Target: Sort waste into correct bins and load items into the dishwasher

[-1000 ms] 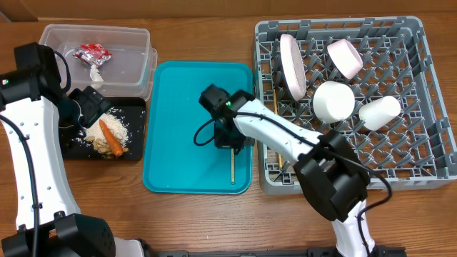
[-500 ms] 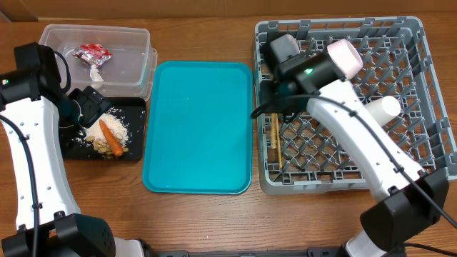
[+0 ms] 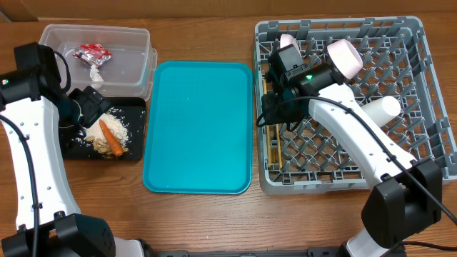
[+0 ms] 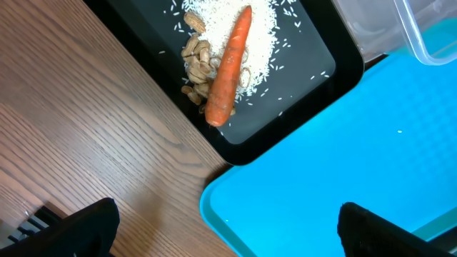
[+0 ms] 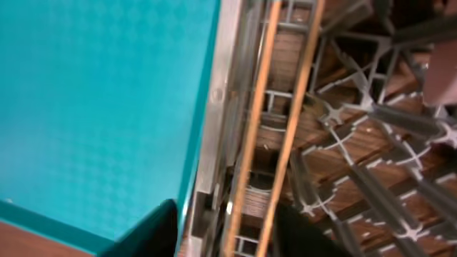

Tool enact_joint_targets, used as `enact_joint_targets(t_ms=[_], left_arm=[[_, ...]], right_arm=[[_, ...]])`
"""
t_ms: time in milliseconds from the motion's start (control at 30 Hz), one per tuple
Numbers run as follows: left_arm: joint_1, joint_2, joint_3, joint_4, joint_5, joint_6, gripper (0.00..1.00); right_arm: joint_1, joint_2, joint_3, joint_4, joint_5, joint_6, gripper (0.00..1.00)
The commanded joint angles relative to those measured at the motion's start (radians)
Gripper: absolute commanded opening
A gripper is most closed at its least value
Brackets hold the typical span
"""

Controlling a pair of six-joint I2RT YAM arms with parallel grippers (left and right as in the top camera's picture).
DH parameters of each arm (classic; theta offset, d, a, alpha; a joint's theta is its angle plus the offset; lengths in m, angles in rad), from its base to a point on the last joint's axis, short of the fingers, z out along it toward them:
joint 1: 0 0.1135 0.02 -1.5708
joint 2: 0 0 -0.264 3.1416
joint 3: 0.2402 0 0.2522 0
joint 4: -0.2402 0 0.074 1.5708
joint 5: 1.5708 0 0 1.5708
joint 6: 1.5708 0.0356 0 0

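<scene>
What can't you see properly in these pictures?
- Plate: overhead, the right arm covers most of it.
- Right gripper: right wrist view, fingers blurred and cut off by the bottom edge.
- Chopsticks: right wrist view, their ends run off the frame.
- Tub: left wrist view, only a corner shows.
- Peanut shells: overhead, too small to count.

Colours across the brown wood-grain desk [image 3: 214, 221]
A teal tray [image 3: 196, 128]; grey dish rack [image 3: 428, 86] with a grid base; pale tan chopsticks [image 5: 251, 143]; orange carrot [image 4: 228, 64] on white rice crumbs [image 4: 268, 36] in the black tray [image 4: 307, 86]; red-and-silver wrapper [image 3: 91, 51]; white cup [image 3: 380, 108].
</scene>
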Motion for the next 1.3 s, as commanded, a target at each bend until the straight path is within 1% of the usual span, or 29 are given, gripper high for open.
enact_joint_targets(t_ms=[0, 100, 167, 233, 300, 333, 400, 467, 533, 667, 800, 900, 967, 1000, 1033, 1133, 1200, 1267], left_arm=[[0.010, 0.006, 0.000, 0.003, -0.013, 0.016, 1.00], [0.009, 0.006, 0.000, 0.000, 0.005, 0.029, 1.00], [-0.006, 0.006, 0.000, 0.009, 0.041, 0.093, 1.00], [-0.048, 0.006, 0.000, 0.027, 0.064, 0.169, 1.00], [-0.100, 0.006, 0.000, 0.048, 0.088, 0.234, 1.00], [-0.143, 0.006, 0.000, 0.068, 0.114, 0.289, 1.00], [-0.240, 0.006, 0.000, 0.099, 0.151, 0.414, 1.00], [-0.311, 0.006, 0.000, 0.099, 0.144, 0.491, 1.00], [-0.364, 0.006, 0.000, 0.036, 0.148, 0.539, 1.00], [-0.368, 0.002, 0.000, -0.111, 0.148, 0.539, 1.00], [-0.370, -0.046, -0.021, -0.134, 0.148, 0.530, 1.00], [-0.370, -0.183, -0.131, -0.045, 0.148, 0.527, 1.00], [-0.370, -0.342, -0.271, 0.081, 0.148, 0.526, 1.00], [-0.370, -0.389, -0.311, 0.114, 0.148, 0.527, 1.00], [-0.370, -0.483, -0.388, 0.182, 0.148, 0.527, 1.00], [-0.370, -0.676, -0.545, 0.301, 0.148, 0.497, 1.00], [-0.370, -0.779, -0.626, 0.346, 0.148, 0.439, 1.00], [-0.370, -0.827, -0.667, 0.356, 0.148, 0.403, 1.00]], right_arm=[[0.000, -0.002, 0.003, 0.000, -0.008, 0.007, 0.49], [0.000, -0.039, 0.037, -0.022, -0.008, 0.049, 0.49], [-0.007, -0.100, 0.063, -0.014, -0.008, 0.077, 0.53], [-0.033, -0.172, 0.081, 0.006, -0.013, 0.084, 0.69], [-0.074, -0.229, 0.083, 0.022, -0.037, 0.071, 0.90], [-0.095, -0.243, 0.083, 0.024, -0.060, 0.045, 1.00], [-0.167, -0.256, 0.083, 0.015, -0.158, -0.096, 1.00], [-0.231, -0.249, 0.083, -0.010, -0.165, -0.131, 1.00], [-0.299, -0.247, 0.083, -0.056, -0.157, -0.134, 1.00], [-0.399, -0.247, 0.079, -0.150, -0.126, -0.133, 1.00], [-0.439, -0.257, 0.037, -0.190, -0.063, -0.130, 1.00], [-0.439, -0.320, -0.063, -0.138, -0.044, -0.129, 1.00], [-0.438, -0.435, -0.195, -0.032, -0.050, -0.124, 1.00], [-0.439, -0.479, -0.235, -0.002, -0.051, -0.122, 1.00], [-0.439, -0.564, -0.306, 0.048, -0.051, -0.119, 1.00], [-0.439, -0.776, -0.459, 0.140, -0.047, -0.119, 1.00], [-0.439, -0.908, -0.533, 0.150, 0.000, -0.119, 1.00], [-0.439, -0.980, -0.562, 0.129, 0.031, -0.119, 1.00]])
